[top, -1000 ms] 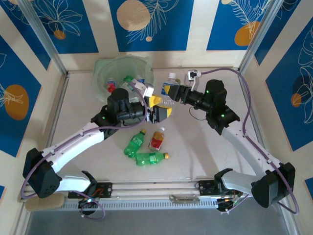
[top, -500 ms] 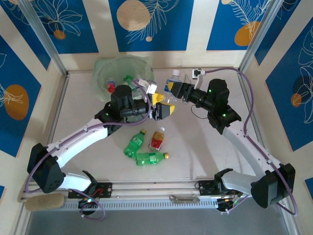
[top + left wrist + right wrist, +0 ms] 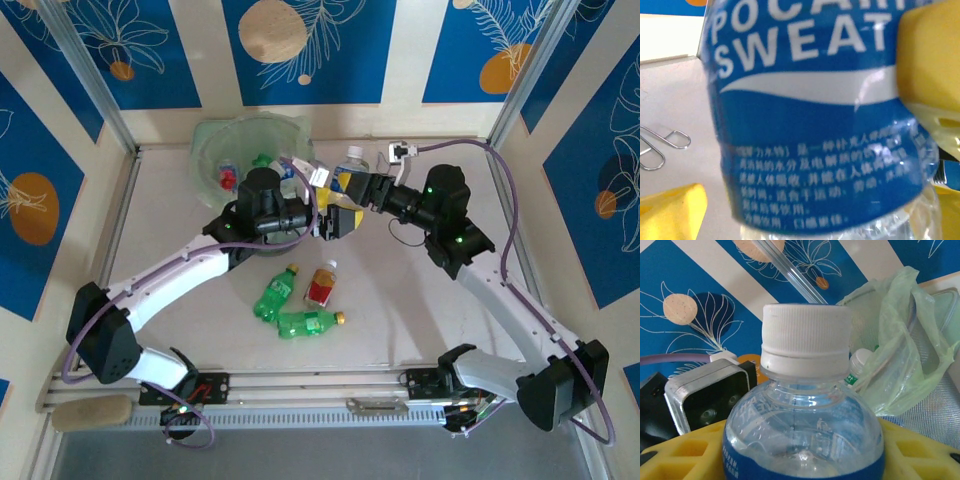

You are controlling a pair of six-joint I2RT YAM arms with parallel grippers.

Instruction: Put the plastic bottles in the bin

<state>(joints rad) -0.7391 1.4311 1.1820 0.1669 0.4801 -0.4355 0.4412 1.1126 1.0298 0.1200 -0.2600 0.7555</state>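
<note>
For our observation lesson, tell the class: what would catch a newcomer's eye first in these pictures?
The blue-labelled bottle with a white cap, gripped in the right hand mid-table, close to the open left hand. Behind them to the left stands the pale-green bin, and three bottles lie on the table in front.

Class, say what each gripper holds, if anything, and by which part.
Right gripper: the clear plastic bottle with blue label and white cap, gripped around its labelled body. Left gripper: jaws open, holding nothing.
</note>
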